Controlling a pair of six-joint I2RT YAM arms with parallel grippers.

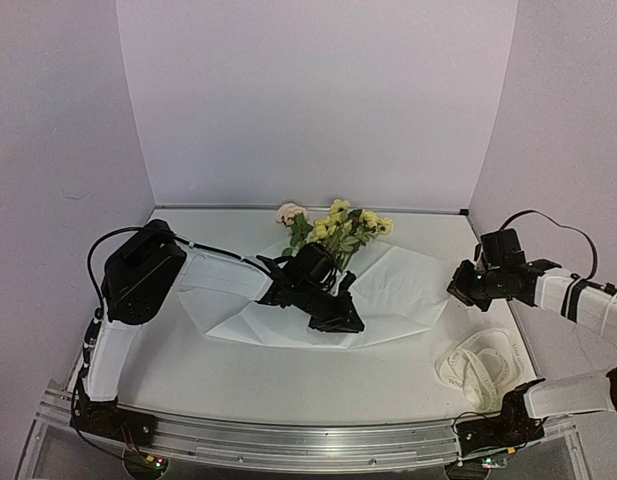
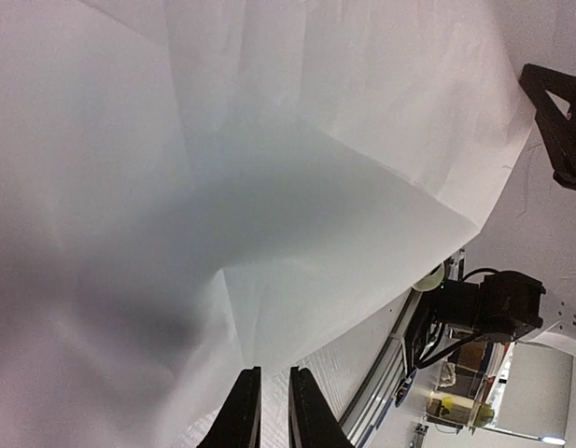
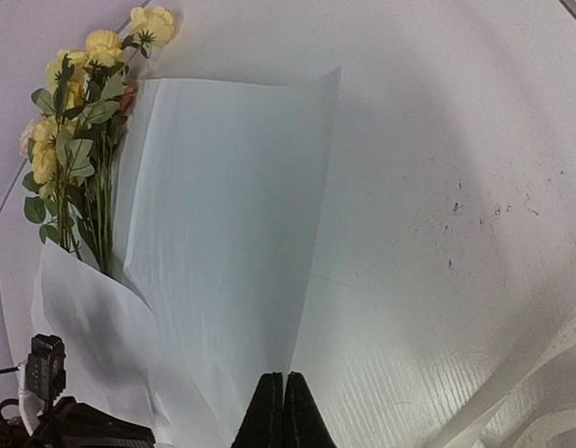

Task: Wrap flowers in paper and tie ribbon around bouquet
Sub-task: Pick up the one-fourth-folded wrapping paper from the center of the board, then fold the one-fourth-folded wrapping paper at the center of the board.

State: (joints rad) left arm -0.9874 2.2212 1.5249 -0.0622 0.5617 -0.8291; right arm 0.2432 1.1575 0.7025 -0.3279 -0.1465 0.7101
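Observation:
The flowers [image 1: 338,228], yellow blossoms with a pale rose and green leaves, lie at the back of the table with their stems on the paper [image 1: 403,290], a wide creased white sheet. One flap of the paper [image 3: 91,308] folds over the stems [image 3: 96,215]. My left gripper [image 1: 333,312] hovers over the sheet's middle. Its fingers [image 2: 311,420] stand a narrow gap apart at a raised paper edge [image 2: 362,289], with nothing seen between them. My right gripper [image 3: 284,385] is shut on the sheet's right edge. The ribbon [image 1: 478,368] lies in off-white loops at the front right.
A metal rail [image 1: 308,440] runs along the near table edge. Pale walls [image 1: 318,100] close in the back and both sides. The ribbon's loops [image 3: 540,411] lie close beside my right arm.

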